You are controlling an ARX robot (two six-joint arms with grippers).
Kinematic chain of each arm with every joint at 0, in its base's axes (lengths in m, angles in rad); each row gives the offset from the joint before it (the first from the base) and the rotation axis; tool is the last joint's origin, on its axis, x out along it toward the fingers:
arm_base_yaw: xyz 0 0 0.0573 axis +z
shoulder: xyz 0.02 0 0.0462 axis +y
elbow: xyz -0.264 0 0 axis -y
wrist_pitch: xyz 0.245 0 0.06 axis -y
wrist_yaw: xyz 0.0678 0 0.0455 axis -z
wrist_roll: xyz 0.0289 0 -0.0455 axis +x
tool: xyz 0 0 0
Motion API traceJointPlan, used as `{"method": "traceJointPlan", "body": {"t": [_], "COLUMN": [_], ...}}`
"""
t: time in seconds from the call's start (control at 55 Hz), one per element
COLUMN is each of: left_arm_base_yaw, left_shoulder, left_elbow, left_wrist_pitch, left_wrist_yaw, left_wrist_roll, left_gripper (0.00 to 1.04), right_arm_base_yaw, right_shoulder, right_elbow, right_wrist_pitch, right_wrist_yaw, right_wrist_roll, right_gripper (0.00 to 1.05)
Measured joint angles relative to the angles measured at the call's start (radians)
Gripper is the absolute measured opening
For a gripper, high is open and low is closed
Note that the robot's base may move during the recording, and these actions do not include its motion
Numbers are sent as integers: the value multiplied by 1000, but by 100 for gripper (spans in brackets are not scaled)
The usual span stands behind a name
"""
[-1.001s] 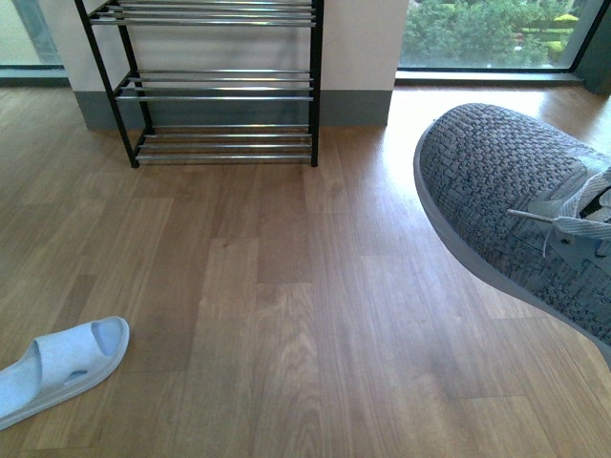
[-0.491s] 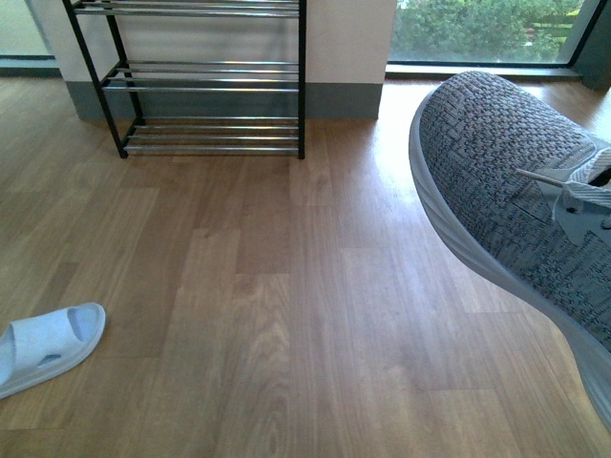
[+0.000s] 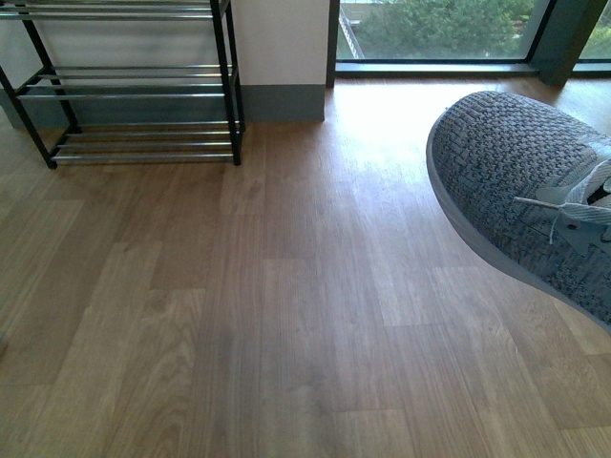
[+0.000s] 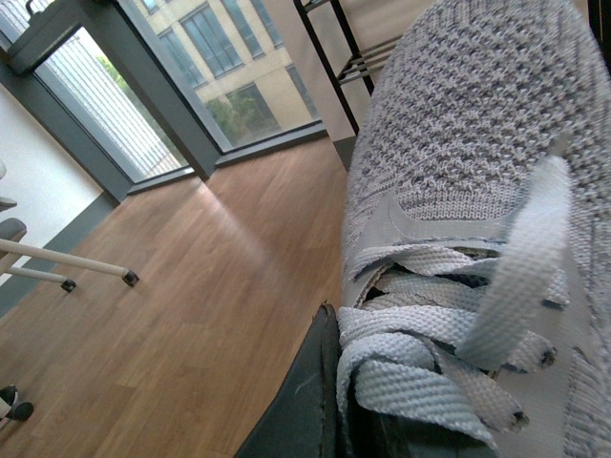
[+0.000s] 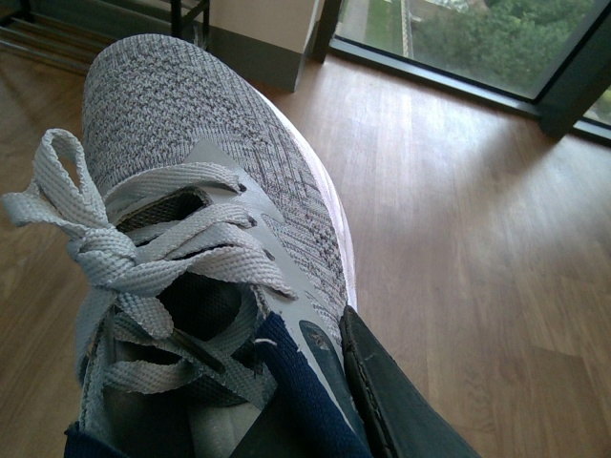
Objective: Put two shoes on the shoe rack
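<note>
Grey knit shoe (image 3: 511, 181) — black rack (image 3: 227, 86)

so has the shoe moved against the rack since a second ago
Yes. In the front view the shoe sits further right of the shoe rack than a second ago; the gap between toe and rack post has widened.

Home-like entry area, wood-plank floor (image 3: 286, 315), shoe rack (image 3: 143, 145) against a white wall (image 3: 282, 38), floor-length windows (image 3: 439, 29) onto greenery.

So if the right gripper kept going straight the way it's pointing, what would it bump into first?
Its held shoe leads, toe first. Beyond the toe lies bare floor, then probably the grey skirting of the wall beside the shoe rack; depth is hard to judge.
</note>
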Motion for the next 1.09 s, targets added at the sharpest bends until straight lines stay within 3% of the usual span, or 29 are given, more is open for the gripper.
{"method": "traceJointPlan", "body": {"t": [1.092], "left_arm_base_yaw": [2], "left_shoulder": [-1], "left_elbow": [-1], "left_wrist_pitch": [0], "left_wrist_yaw": [-10], "left_wrist_roll": [0], "left_gripper": [2], "right_arm_base_yaw": [0], "right_shoulder": [2], "right_elbow": [0], "right_wrist_pitch": [1], "right_wrist_yaw": [-13], "right_wrist_roll": [-1], "right_gripper": [1]}}
